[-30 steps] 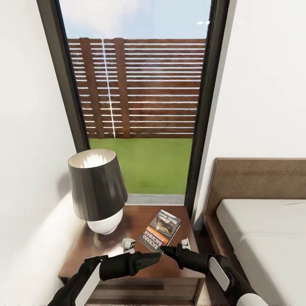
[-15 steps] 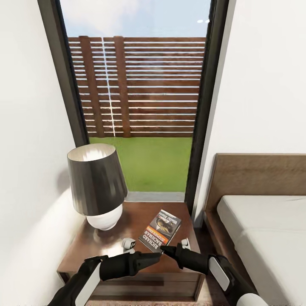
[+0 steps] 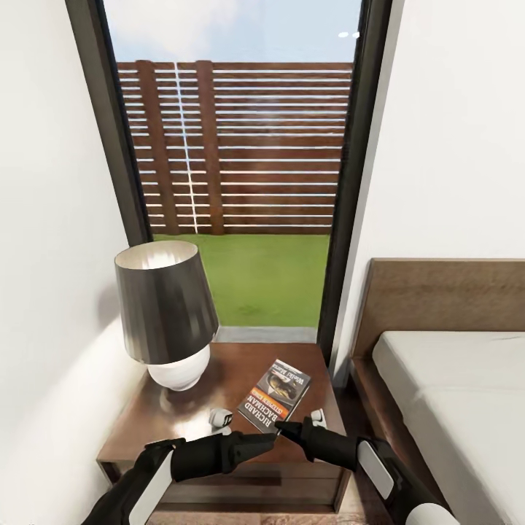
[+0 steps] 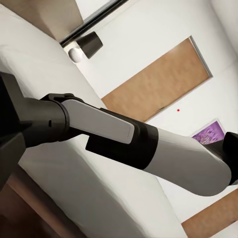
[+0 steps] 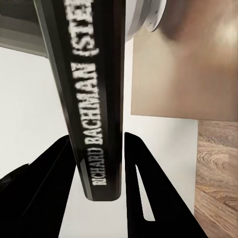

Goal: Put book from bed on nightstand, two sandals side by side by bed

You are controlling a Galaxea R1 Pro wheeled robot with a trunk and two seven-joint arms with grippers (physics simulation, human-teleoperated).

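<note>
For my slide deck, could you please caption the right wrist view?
Right claw straddling the spine of the book, beside the lamp.

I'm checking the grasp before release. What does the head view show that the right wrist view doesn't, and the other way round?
Head view alone: the tall window, the bed, the dark lamp shade, and the front cover of the book. Right wrist view alone: the book's spine close up, lettered RICHARD BACHMAN, standing between the two fingers. Shared: the book at the tip of the right gripper.
</note>
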